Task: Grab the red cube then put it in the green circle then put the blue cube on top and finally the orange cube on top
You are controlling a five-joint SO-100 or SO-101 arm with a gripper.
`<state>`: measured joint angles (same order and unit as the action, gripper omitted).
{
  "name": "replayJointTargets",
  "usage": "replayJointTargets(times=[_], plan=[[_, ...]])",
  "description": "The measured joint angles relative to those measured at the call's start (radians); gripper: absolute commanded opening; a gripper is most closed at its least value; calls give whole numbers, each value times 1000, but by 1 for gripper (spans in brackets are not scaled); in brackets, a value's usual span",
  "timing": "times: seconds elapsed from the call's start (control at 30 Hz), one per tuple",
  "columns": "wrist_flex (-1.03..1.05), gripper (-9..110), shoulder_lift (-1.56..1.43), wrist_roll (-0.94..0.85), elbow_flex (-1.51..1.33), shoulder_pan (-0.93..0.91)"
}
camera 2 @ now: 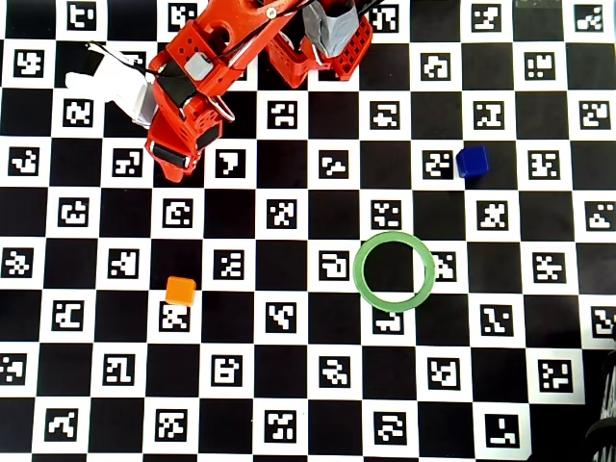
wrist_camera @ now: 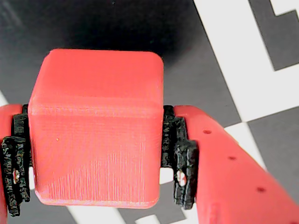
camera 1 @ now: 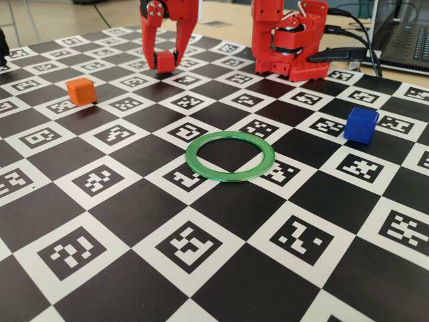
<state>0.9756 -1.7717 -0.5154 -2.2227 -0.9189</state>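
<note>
Red cube [wrist_camera: 96, 126], matte, rounded edges, clamped between black-padded jaws

red cube [wrist_camera: 96, 126]: matte layered plastic | green circle [camera 1: 230, 155]: glossy plastic

A checkered board [camera 1: 134, 201] of black squares and white squares printed with black code markers covers the table. On it lie a green ring [camera 1: 230, 155] near the middle, an orange cube [camera 1: 81, 90] off to the left in the fixed view, and a blue cube [camera 1: 361, 125] to the right, all well apart. The arm's red base [camera 1: 288, 50] stands at the far edge.
</note>
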Motion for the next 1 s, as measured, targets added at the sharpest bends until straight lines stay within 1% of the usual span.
replayJointTargets(times=[0.27,0.43,0.63,0.83,1.0], plan=[[230,5,-80,28,225,52],[399,4,-87,75,400,140],[571,4,-87,132,586,285],[667,4,-87,184,732,431],[707,5,-87,253,779,568]])
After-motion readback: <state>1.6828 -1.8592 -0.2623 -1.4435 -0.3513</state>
